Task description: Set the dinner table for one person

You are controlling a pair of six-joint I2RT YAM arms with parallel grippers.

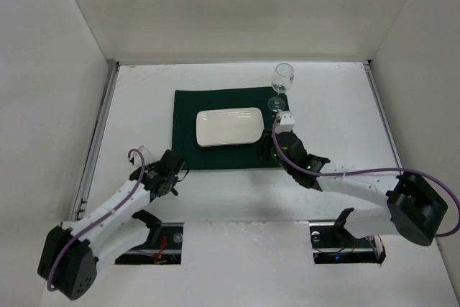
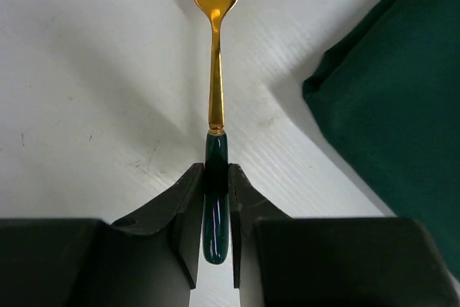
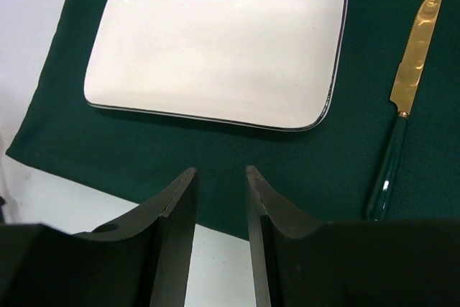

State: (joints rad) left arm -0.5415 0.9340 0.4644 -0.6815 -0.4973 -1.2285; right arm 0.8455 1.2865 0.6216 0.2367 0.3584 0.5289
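Note:
My left gripper [image 2: 215, 172] is shut on the dark green handle of a gold utensil [image 2: 215, 62], whose head points away over the white dinner table [image 2: 86, 70]. In the top view the left gripper [image 1: 172, 172] sits just off the green mat's [image 1: 187, 141] near left corner. A white rectangular plate [image 1: 228, 126] lies on the mat. My right gripper [image 3: 219, 174] stands open and empty over the mat's near edge [image 3: 72, 120], in front of the plate [image 3: 223, 41]. A gold knife with a green handle [image 3: 411, 77] lies on the mat to the right of the plate.
A clear wine glass [image 1: 282, 77] stands at the mat's far right corner. Metal rails [image 1: 100, 127] run along the table's sides, and white walls enclose it. The mat's corner [image 2: 402, 106] lies to the right of the held utensil.

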